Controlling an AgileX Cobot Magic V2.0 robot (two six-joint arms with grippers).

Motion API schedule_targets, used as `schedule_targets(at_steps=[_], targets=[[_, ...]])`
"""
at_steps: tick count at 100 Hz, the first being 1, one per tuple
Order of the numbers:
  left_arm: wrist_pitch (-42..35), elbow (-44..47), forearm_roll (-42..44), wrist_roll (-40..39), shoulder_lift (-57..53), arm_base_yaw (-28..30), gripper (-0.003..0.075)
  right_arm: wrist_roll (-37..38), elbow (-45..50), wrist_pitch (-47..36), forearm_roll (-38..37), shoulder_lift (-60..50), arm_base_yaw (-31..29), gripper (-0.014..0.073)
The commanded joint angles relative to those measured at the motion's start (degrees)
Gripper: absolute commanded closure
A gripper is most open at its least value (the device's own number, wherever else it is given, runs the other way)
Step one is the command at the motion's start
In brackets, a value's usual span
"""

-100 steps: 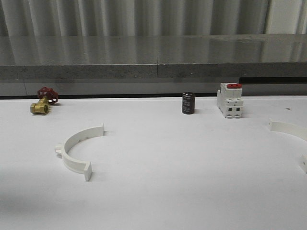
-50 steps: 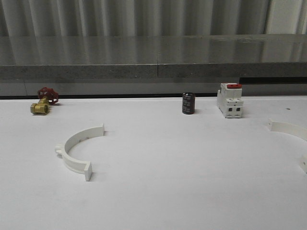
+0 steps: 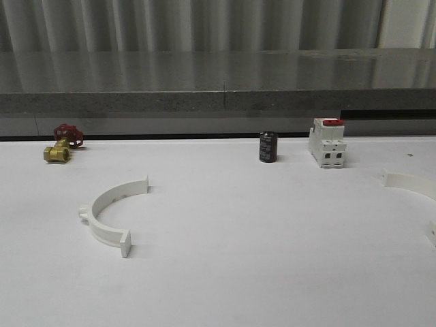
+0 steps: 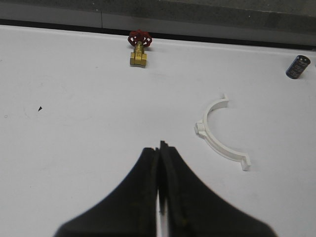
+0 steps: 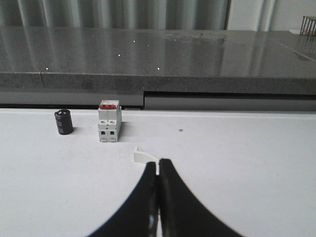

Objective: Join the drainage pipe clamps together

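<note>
- Two white half-rings lying flat on the tabletop [image 3: 225, 272], well apart, nothing joined yet.
- Left half-ring [image 3: 109, 211] resting well to the left of the breaker [image 3: 326, 143] and nearer the camera, curved back to the left, open side facing right toward the other piece.
- Right half-ring [image 3: 411, 185] lying to the right of the breaker and a bit nearer the camera, partly cut off at the picture's edge, so its full shape hard to tell.
- Probably laid out loose like this so each hand can pick up the piece on its own side and bring the two together in the middle.
- Left hand [image 4: 159, 154] closed tight, fingers pressed together, holding nothing, up above bare tabletop, with the left half-ring [image 4: 217, 133] off to one side of it.
- Right hand [image 5: 157, 170] also closed tight and holding nothing, with one end tab of the right half-ring [image 5: 143, 156] peeking out just behind its tips.
- Must open first before any grabbing, by the look of it.
- Breaker white with a red top, standing upright at the back.
- Small dark can [image 3: 267, 147] just left of the breaker, upright too.
- Brass valve [image 3: 60, 144] with a red wheel far left of the breaker, near the back edge.
- All three sitting behind the half-rings, so the space between the two pieces looks free for sliding them together.
- Grey ledge [image 3: 218, 82] behind the breaker, out of the way.
</note>
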Motion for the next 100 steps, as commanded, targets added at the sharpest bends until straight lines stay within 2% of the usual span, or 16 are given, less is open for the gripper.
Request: schedule_targets(at_steps=[1, 43, 48, 55, 61, 65, 71, 76, 82, 100], targets=[[-3.93, -1.45, -0.12, -0.18, 0.29, 0.07, 0.0741, -0.24, -6.07, 2.13, -0.94, 3.81, -0.07, 0.0659], [-3.93, -1.45, -0.12, -0.18, 0.29, 0.07, 0.0741, -0.24, -22.86, 18.98, -0.89, 28.91, -0.07, 0.0644], [-3.93, -1.45, -0.12, -0.18, 0.29, 0.07, 0.0741, -0.24, -24.55, 20.82, -0.89, 32.29, -0.07, 0.0605], [-3.83, -1.45, -0.12, -0.18, 0.29, 0.07, 0.0741, -0.24, -26.70, 22.87, -0.89, 36.86, -0.07, 0.0506], [-3.83, -1.45, -0.12, -0.18, 0.29, 0.07, 0.0741, -0.24, -28.38, 24.31, -0.89, 40.29, -0.07, 0.0391], [-3.83, -1.45, -0.12, -0.18, 0.29, 0.07, 0.0741, -0.24, -29.67, 25.48, -0.60, 43.08, -0.07, 0.0271], [-3.83, -1.45, -0.12, -0.18, 0.29, 0.07, 0.0741, -0.11, -31.32, 26.06, -0.55, 45.52, -0.07, 0.0139], [-3.83, -1.45, -0.12, -0.18, 0.29, 0.07, 0.0741, -0.11, -32.64, 25.92, -0.55, 48.34, -0.07, 0.0061], [-3.83, -1.45, -0.12, -0.18, 0.29, 0.07, 0.0741, -0.11, -34.44, 25.62, -0.55, 51.10, -0.07, 0.0036], [-3.83, -1.45, -0.12, -0.18, 0.29, 0.07, 0.0741, 2.48, -39.84, 28.41, -0.49, 60.21, -0.48, 0.0064]])
